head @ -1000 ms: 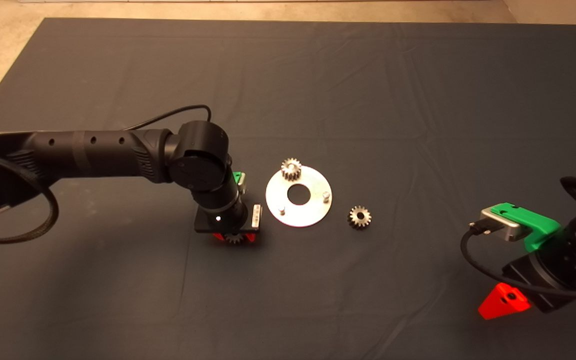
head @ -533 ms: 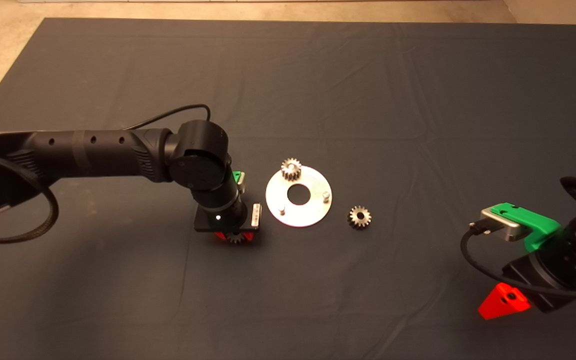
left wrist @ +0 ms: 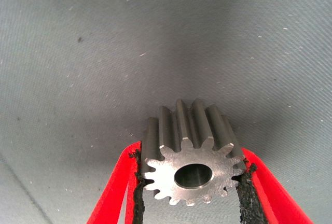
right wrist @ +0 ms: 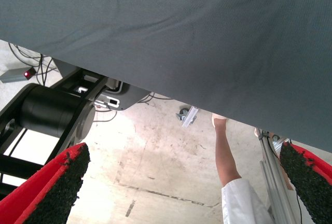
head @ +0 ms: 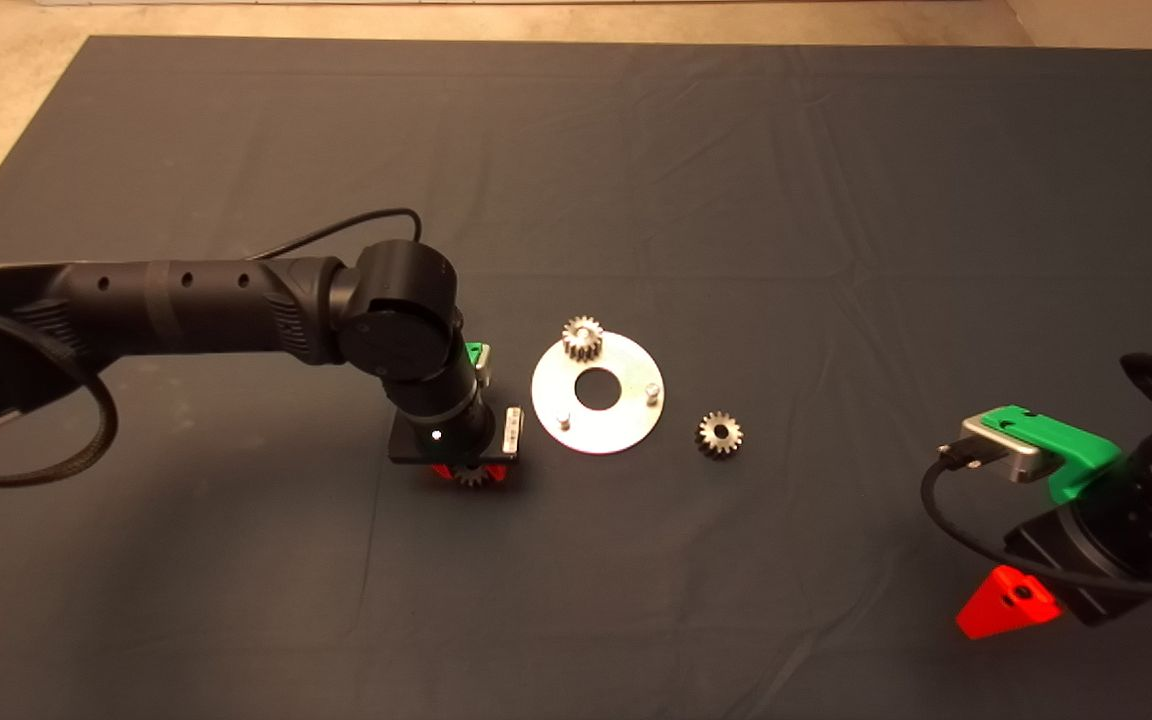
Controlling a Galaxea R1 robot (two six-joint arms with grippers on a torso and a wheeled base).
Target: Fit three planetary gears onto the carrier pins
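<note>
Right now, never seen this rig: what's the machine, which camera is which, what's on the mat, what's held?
It is a robot with two black arms, each ending in a black gripper with red fingers. The head view looks down at the dark mat; each wrist view looks along one gripper's fingers.

On the mat lies a shiny disc with three pins. One gear sits on the far pin; two pins are bare. A loose gear lies right of the disc.

The left gripper, left of the disc, clamps a third gear. The right gripper waits open at the lower right edge; its camera shows the floor and a person's leg.
</note>
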